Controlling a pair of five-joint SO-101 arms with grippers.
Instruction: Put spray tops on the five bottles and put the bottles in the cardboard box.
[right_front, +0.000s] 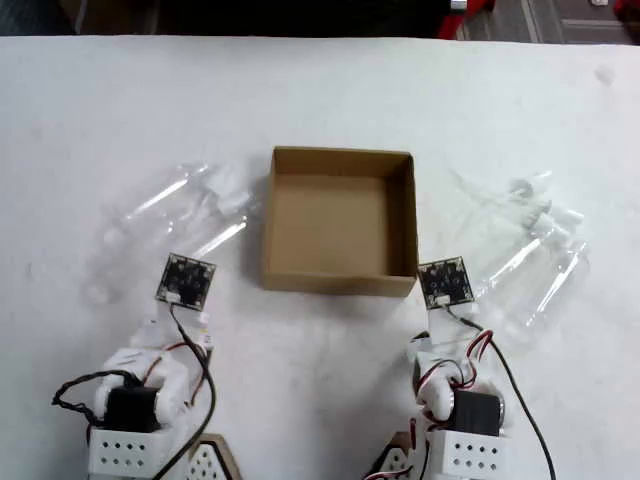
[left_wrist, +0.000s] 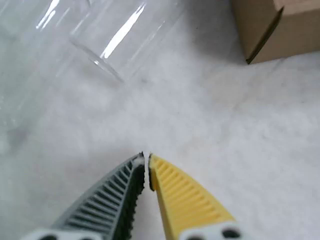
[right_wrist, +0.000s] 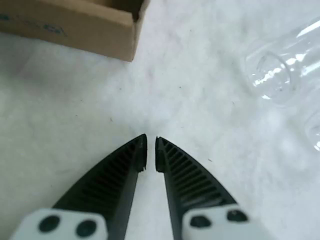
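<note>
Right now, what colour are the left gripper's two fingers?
The left gripper has one yellow finger and one grey; it shows best in the left wrist view.

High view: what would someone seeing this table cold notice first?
An open brown cardboard box sits mid-table. Clear plastic bottles lie on their sides in a heap on the left arm's side of it, with more on the right arm's side. The left gripper and the right gripper are both shut, each over the white table near a front corner of the box.
</note>
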